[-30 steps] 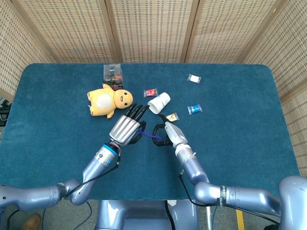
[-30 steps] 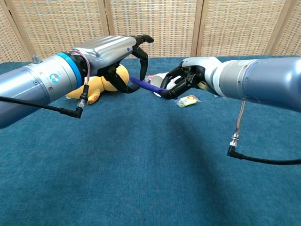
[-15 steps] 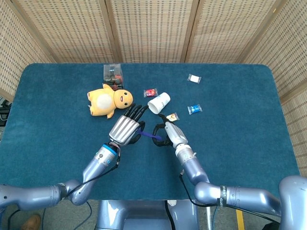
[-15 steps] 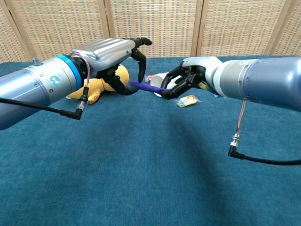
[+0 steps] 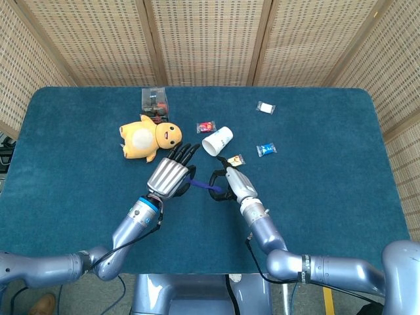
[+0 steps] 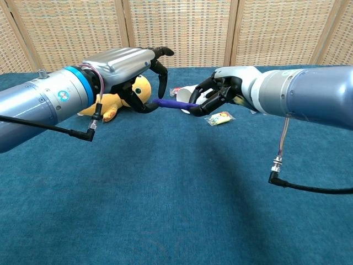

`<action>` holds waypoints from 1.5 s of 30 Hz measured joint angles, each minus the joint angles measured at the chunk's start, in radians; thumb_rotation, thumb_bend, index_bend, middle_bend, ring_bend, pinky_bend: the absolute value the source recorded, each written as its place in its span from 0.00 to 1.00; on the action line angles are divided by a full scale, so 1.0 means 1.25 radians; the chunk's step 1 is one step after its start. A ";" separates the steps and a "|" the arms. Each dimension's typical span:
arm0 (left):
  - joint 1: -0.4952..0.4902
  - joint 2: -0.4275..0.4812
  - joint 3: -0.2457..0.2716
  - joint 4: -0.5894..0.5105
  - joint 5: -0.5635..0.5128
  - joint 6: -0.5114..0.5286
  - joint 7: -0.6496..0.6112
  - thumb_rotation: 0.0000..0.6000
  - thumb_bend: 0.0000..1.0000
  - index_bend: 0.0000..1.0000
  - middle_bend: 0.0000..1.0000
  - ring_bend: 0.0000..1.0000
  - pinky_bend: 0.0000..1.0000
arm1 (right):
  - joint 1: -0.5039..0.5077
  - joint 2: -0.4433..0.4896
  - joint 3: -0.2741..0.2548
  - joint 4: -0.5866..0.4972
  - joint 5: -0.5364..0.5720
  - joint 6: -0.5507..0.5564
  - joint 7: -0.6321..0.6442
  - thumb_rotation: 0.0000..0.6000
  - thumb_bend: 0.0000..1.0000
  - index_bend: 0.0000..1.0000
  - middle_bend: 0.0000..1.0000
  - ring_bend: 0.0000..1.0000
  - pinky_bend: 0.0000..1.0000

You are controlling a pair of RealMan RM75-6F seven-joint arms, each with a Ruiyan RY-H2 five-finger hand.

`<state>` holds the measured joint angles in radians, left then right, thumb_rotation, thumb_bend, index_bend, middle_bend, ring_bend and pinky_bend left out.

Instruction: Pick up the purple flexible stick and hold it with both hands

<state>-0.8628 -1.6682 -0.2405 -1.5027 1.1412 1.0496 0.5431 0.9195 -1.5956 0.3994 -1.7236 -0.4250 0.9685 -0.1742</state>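
Note:
The purple flexible stick [image 5: 203, 186] [image 6: 175, 104] hangs nearly level above the blue table, spanning the gap between my two hands. My right hand [image 5: 230, 182] [image 6: 220, 91] grips its right end with curled fingers. On the other side, my left hand [image 5: 169, 173] [image 6: 128, 67] holds the left end between its thumb and down-curled fingers. From the head view, the rest of the left hand's fingers reach forward beyond the stick. The stick's ends are hidden inside the hands.
A yellow plush toy [image 5: 147, 136] [image 6: 143, 87] lies just behind my left hand. A white cup [image 5: 218, 140] lies on its side past the stick. Small wrapped candies [image 5: 266, 149] [image 6: 219, 118] and a clear box [image 5: 155, 100] are scattered farther back.
My left hand has shifted a little to the left and the stick, which sloped down toward the right hand, now runs nearly level. The right hand has barely moved.

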 measured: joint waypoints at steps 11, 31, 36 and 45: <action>-0.008 -0.008 0.002 0.007 -0.008 -0.003 -0.007 1.00 0.36 0.54 0.00 0.00 0.00 | -0.001 0.002 -0.004 0.002 -0.002 -0.005 0.006 1.00 0.59 0.67 0.08 0.00 0.00; -0.024 -0.020 -0.003 0.012 -0.033 -0.014 -0.002 1.00 0.44 0.57 0.00 0.00 0.00 | -0.003 0.015 -0.007 -0.012 -0.007 -0.014 0.018 1.00 0.59 0.67 0.08 0.00 0.00; -0.027 -0.024 -0.002 0.015 -0.036 -0.013 -0.002 1.00 0.45 0.63 0.00 0.00 0.00 | -0.004 0.017 -0.010 -0.013 -0.008 -0.015 0.020 1.00 0.59 0.68 0.08 0.00 0.00; -0.028 -0.024 0.000 0.017 -0.046 -0.012 0.000 1.00 0.49 0.70 0.00 0.00 0.00 | -0.006 0.022 -0.011 -0.015 -0.008 -0.016 0.026 1.00 0.59 0.68 0.08 0.00 0.00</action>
<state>-0.8981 -1.6976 -0.2408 -1.4809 1.0835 1.0341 0.5433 0.9124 -1.5679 0.3850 -1.7428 -0.4355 0.9491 -0.1419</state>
